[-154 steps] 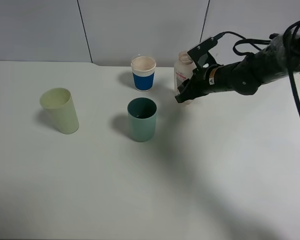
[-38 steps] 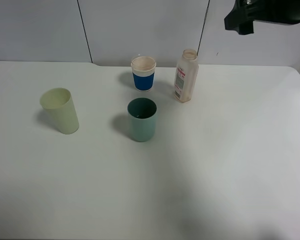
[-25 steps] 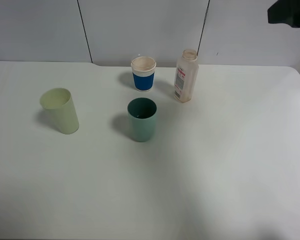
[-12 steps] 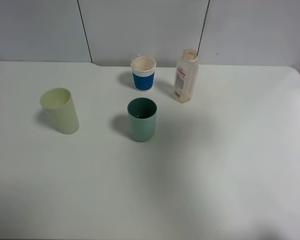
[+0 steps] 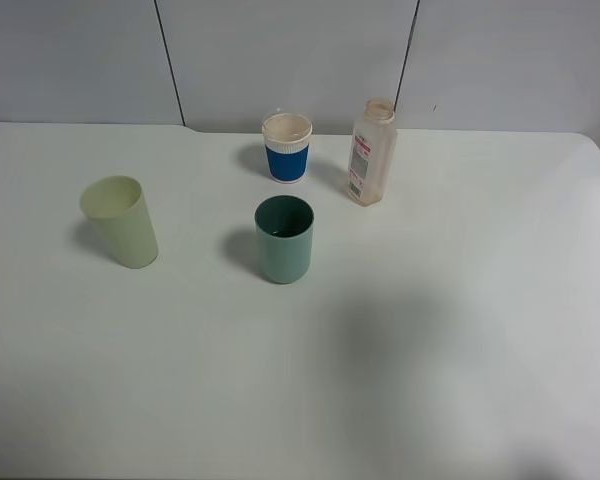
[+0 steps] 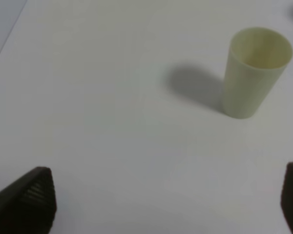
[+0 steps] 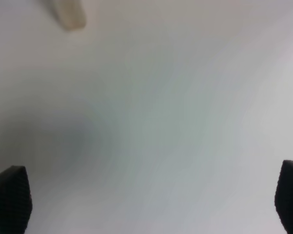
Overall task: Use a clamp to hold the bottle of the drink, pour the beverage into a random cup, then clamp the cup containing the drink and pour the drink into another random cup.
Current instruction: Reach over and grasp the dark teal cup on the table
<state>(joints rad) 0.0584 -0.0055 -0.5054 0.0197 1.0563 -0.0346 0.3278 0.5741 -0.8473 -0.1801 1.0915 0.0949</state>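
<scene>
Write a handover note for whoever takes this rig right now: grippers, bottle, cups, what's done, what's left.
Left gripper: open, empty, above the table near the pale yellow-green plastic cup.
Right gripper: open, empty, over the white table; its view is blurred.
Neither arm shows in the high view.
Clear plastic drink bottle: upright, uncapped, at the back, right of the white cup with a blue band. The teal plastic cup stands in front, apart from both.
Done: cannot tell whether any cup holds drink.
Left: nothing is gripped. Check the cups; if dry, clamp the bottle, pour, then pour cup to cup.
</scene>
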